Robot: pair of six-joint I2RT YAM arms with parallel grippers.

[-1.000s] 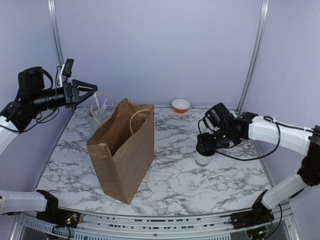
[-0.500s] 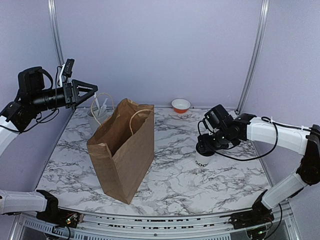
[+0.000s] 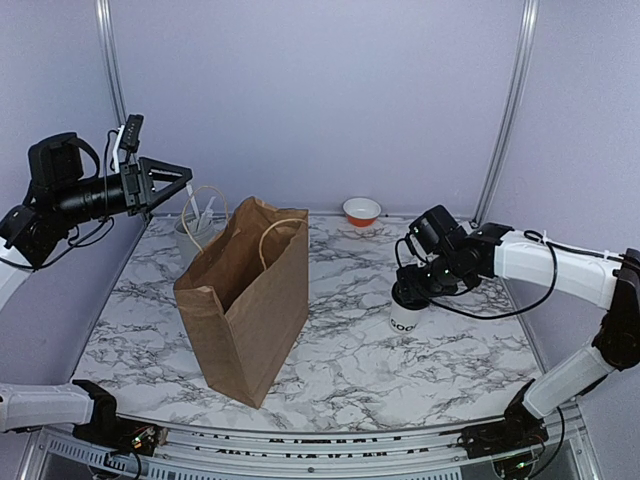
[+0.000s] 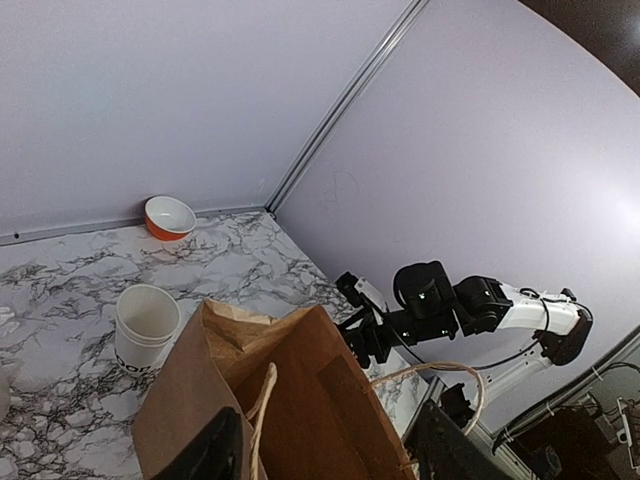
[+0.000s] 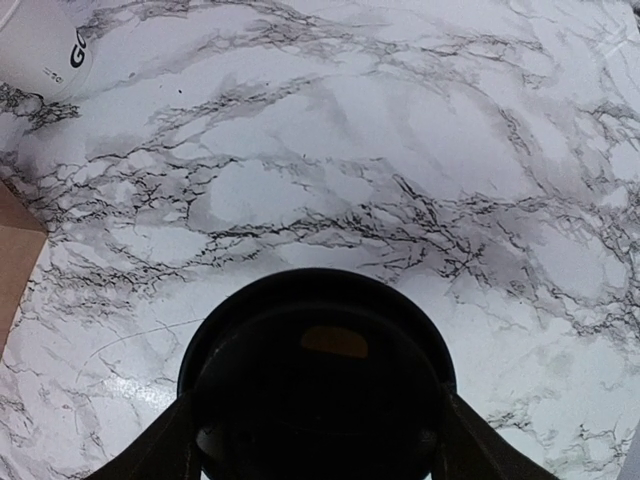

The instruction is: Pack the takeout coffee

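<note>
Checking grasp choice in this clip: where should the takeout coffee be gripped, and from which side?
Probably across the rim of the black lid, from straight above: the takeout coffee stands upright, apart from the paper bag, its round top facing up, and the right end effector straddles that lid.

place: robot test booth | signs: plain lilac walls [image 3: 300, 100]; metal frame posts [image 3: 508, 110]; marble-print table [image 3: 350, 375]; cabled robot arm [image 3: 560, 268]

Brown paper bag [image 3: 245, 300] upright, open, on marble table [image 3: 350, 365]; orange bowl [image 3: 361, 210] by back wall; utensil holder [image 3: 193, 232] behind bag.
</note>
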